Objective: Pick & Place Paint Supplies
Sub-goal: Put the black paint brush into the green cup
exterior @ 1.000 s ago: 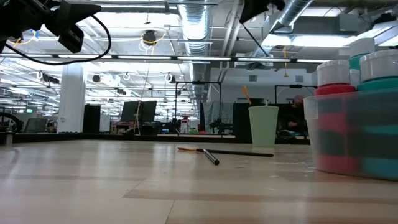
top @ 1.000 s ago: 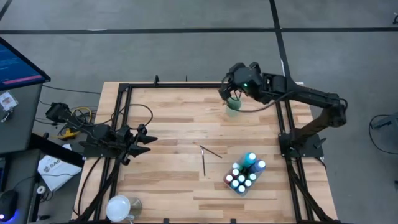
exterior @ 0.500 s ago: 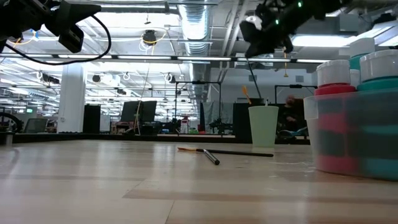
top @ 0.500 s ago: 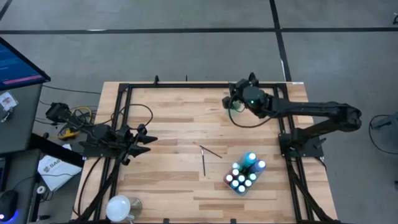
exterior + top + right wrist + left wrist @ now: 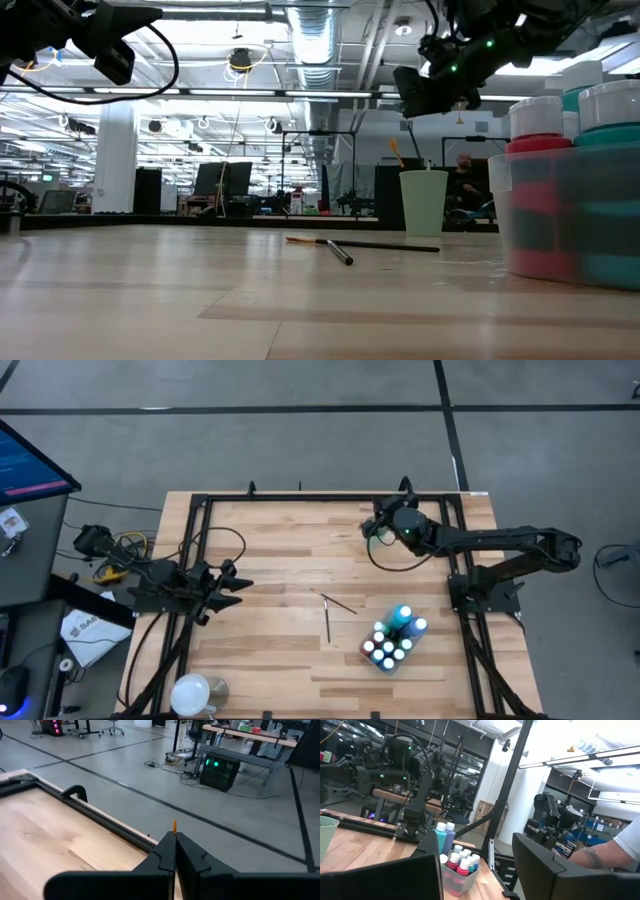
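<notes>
- Green cup (image 5: 376,528) stands near the table's (image 5: 270,560) far edge, toward the right corner, and the right gripper (image 5: 381,523) hangs right above it.
- Its fingers are shut on a thin brush (image 5: 174,826); an orange tip pokes out between them in the right wrist view.
- That brush's long axis looks roughly upright, so the cup mouth lies just below: a drop-in looks likely.
- Two more brushes (image 5: 331,612) lie flat mid-table, crossing, nearer the right arm.
- Paint bottles (image 5: 393,641) sit packed in a clear tub (image 5: 570,215) on the near right part of the table.
- Left gripper (image 5: 236,584) waits over the left side, fingers apart, empty.
</notes>
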Motion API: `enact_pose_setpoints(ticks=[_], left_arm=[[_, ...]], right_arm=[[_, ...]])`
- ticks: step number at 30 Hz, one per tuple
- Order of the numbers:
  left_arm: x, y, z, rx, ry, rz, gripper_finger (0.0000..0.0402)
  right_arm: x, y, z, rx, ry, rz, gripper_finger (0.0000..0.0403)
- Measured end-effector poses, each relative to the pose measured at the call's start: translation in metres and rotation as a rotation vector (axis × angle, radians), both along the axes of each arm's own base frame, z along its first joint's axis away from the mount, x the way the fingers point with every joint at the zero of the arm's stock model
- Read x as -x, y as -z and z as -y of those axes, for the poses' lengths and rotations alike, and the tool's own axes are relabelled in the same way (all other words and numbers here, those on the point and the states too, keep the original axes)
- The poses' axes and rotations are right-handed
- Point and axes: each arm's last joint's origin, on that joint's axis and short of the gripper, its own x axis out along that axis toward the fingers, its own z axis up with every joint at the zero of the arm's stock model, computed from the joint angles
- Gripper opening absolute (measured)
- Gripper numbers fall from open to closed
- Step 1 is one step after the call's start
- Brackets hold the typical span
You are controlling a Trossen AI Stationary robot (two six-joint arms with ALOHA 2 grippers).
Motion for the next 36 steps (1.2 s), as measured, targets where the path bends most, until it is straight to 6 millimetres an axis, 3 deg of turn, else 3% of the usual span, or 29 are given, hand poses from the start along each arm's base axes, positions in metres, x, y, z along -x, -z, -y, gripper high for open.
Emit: enact_pose_setpoints(ticks=[14,19,24,36], left_arm=[[0.0,0.0,0.0,0.0,0.0,0.0,0.0132],[0.0,0.0,0.0,0.0,0.0,0.0,0.0132],[0.0,0.0,0.0,0.0,0.0,0.0,0.0132],[0.0,0.0,0.0,0.0,0.0,0.0,0.0132]], right_arm=[[0.002,0.006,-0.001,-0.007,-0.025,-0.082,0.0],[0.007,0.02,-0.004,0.004,-0.037,-0.042,0.0],[0.007,0.017,-0.004,0.019,-0.038,-0.02,0.0003],[0.007,0.016,-0.006,0.022,-0.049,-0.025,0.0075]])
